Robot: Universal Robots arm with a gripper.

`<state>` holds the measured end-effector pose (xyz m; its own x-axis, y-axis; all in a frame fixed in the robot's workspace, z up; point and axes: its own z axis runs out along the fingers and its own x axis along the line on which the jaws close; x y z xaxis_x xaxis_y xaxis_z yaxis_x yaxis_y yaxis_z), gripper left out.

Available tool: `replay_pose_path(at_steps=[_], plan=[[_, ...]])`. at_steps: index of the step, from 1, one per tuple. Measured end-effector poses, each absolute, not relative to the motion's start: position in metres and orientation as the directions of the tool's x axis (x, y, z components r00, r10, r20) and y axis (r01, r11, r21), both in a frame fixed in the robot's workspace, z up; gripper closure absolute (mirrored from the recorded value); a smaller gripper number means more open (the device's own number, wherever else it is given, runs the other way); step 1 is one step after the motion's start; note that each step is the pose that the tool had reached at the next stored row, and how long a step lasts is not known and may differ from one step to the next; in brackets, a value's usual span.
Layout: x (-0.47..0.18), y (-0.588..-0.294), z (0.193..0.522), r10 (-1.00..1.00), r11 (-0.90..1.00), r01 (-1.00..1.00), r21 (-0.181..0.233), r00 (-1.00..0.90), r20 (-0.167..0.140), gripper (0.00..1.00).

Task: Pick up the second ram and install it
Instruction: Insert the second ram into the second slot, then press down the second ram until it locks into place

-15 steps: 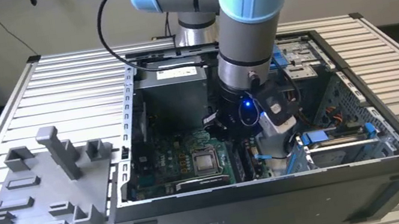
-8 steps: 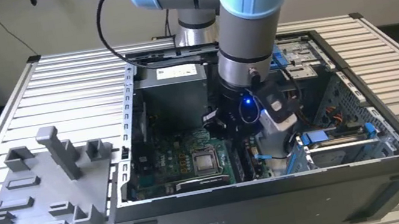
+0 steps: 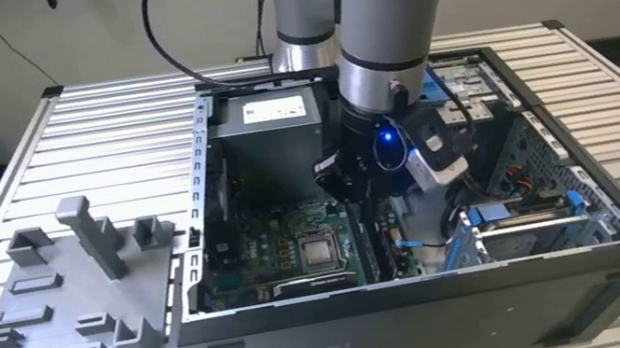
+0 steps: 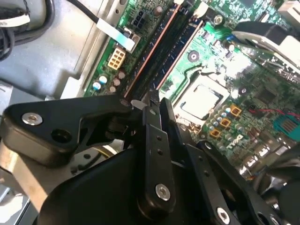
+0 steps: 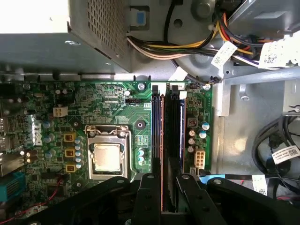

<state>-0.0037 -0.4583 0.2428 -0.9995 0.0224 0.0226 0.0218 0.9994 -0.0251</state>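
Note:
The second ram (image 5: 162, 136) is a long dark stick with a copper-coloured edge. It stands on edge in the memory slots of the green motherboard (image 5: 117, 105), beside the silver processor socket (image 5: 108, 157). In the second wrist view the second ram (image 4: 152, 49) runs away from the fingertips. My gripper (image 5: 167, 180) is low inside the computer case (image 3: 431, 291), with its black fingers (image 5: 150, 187) still slightly open around the stick's near end. In the second wrist view the gripper (image 4: 150, 105) meets the stick at that end. In the exterior view the gripper (image 3: 372, 206) hangs over the board's right side.
A grey power supply (image 3: 263, 120) and a bundle of coloured cables (image 5: 197, 47) sit at the far end of the case. A drive cage (image 3: 533, 222) stands at the exterior view's right. A grey fixture plate (image 3: 66, 300) with upright holders lies on the slatted table outside the case.

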Motion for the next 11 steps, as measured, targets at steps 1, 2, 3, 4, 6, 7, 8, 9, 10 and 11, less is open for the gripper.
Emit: replay_pose_path(at_steps=[1, 2, 3, 4, 6, 7, 8, 9, 10, 11], plan=[[-0.0037, -0.4583, 0.243, 0.022, 0.999, 0.022, -0.025, -0.999, 0.023, 0.78], [-0.0037, -0.4583, 0.2431, 0.022, 0.999, 0.022, -0.026, -0.999, 0.023, 0.81], [-0.0037, -0.4583, 0.2432, 0.022, 0.999, 0.022, -0.026, -0.999, 0.023, 0.81], [-0.0037, -0.4583, 0.2432, 0.022, 0.999, 0.022, -0.026, -0.999, 0.023, 0.87], [-0.0037, -0.4583, 0.2433, 0.022, 0.999, 0.022, -0.026, -0.999, 0.023, 0.89], [-0.0037, -0.4583, 0.2434, 0.022, 0.999, 0.022, -0.026, -0.999, 0.023, 0.89], [-0.0037, -0.4583, 0.2435, 0.022, 0.999, 0.022, -0.026, -0.999, 0.023, 0.89], [-0.0038, -0.4583, 0.2436, 0.022, 0.999, 0.022, -0.026, -0.999, 0.023, 0.89], [-0.0038, -0.4583, 0.2437, 0.022, 0.999, 0.022, -0.026, -0.999, 0.023, 0.89], [-0.0037, -0.4583, 0.244, 0.022, 0.999, 0.022, -0.026, -0.999, 0.023, 0.89]])
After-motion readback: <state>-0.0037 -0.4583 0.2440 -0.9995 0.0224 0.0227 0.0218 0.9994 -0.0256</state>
